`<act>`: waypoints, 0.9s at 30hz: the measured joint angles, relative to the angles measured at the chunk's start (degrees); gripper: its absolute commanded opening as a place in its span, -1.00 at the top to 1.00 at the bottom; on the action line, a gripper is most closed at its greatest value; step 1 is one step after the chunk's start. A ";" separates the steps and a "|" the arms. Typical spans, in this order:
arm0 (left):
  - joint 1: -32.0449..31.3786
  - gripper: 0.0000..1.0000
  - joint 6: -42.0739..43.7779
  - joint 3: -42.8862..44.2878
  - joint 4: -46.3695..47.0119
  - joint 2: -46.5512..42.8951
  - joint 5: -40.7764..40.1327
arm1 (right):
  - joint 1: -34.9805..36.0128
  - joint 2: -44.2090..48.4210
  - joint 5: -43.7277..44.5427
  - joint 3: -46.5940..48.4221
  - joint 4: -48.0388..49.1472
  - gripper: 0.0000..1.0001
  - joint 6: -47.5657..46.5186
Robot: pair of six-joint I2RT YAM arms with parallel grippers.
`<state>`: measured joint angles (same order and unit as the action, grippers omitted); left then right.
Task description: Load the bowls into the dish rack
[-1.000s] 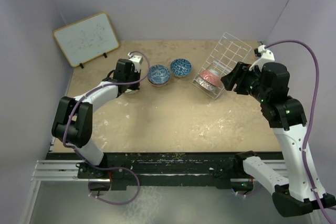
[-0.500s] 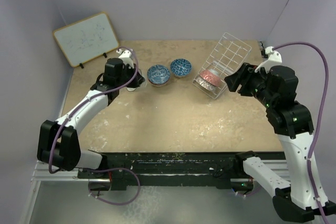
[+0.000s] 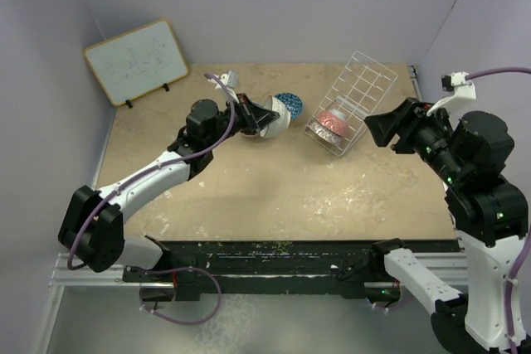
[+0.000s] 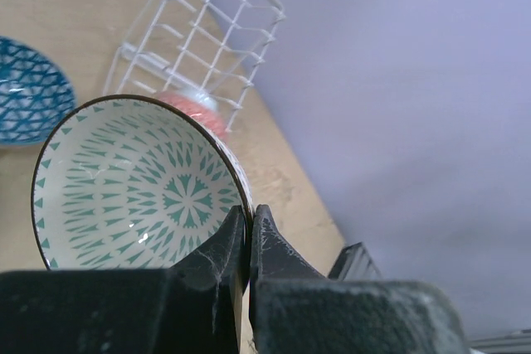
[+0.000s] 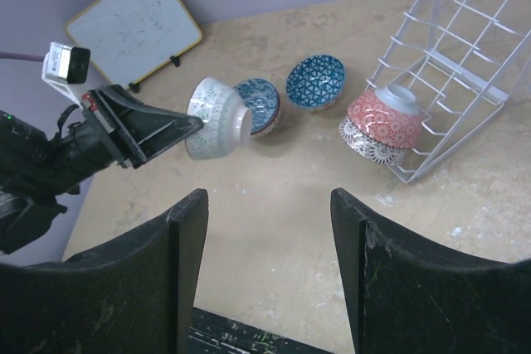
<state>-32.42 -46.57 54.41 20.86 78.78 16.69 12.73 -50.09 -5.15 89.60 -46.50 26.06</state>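
Pale lavender walls (image 3: 290,6) close in a beige tabletop (image 3: 282,196) on three sides, its surface scuffed with whitish patches. A wood-framed whiteboard (image 3: 137,60) leans against the left wall at the far corner. The light is even, with soft shadows.

Both arms are built of glossy white links and black joint housings, the left arm (image 3: 153,173) like the right arm (image 3: 481,205). A lilac cable (image 3: 498,74) meets a white bracket (image 3: 452,82) on the right wrist, and a second lilac cable (image 3: 214,77) follows the left arm. Small green lights (image 3: 449,178) glow on the right arm's black housings. The left pincer (image 4: 249,220) and the right pincer (image 5: 267,201) have matte black, wedge-shaped fingers, scuffed and dusty.
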 measured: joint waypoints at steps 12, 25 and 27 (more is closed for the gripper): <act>-10.75 1.00 -11.37 6.64 18.32 14.67 -9.20 | 0.00 1.77 -1.90 0.48 -3.28 -0.27 0.55; -15.30 1.00 -18.40 21.53 33.97 33.99 -18.78 | 0.02 2.64 -2.12 0.44 -4.66 -0.28 0.35; -16.11 1.00 -19.54 24.87 35.82 38.21 -20.59 | 0.00 2.64 -2.12 0.37 -4.68 -0.28 0.35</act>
<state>-48.53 -66.11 79.29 56.69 116.99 -3.90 12.73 -47.44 -7.27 89.97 -51.18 26.41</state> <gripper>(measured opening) 0.027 0.636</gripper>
